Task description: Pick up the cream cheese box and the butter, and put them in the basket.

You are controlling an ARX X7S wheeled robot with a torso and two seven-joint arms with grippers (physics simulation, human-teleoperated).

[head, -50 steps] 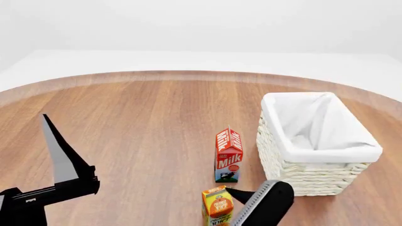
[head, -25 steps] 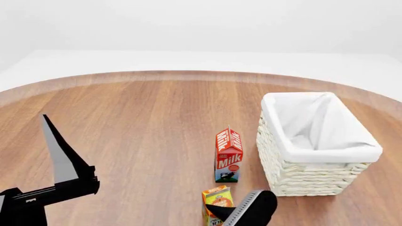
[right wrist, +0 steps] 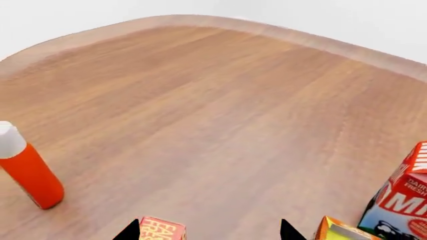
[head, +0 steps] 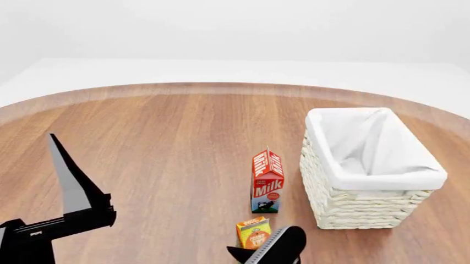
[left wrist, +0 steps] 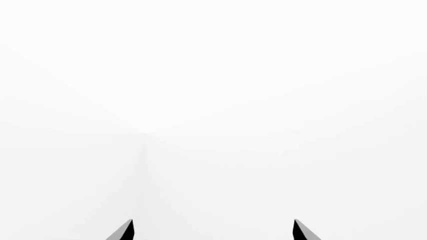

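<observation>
Down at the near table (head: 162, 143) edge, the right pincer (right wrist: 208, 235) is hanging with tips apart by the orange juice carton (head: 254, 233) and milk carton (head: 267, 180); it could knock those over. Butter and cream cheese aren't clearly showing. Basket (head: 367, 206) is sitting right of the milk. Left pincer (left wrist: 212, 231) is gaping, empty.

The basket (head: 371, 206) — cream-white woven wicker with a white cloth liner folded over its rim — stands upright and empty on the wooden tabletop (head: 162, 148), toward its right edge. Neither box shows clearly.
</observation>
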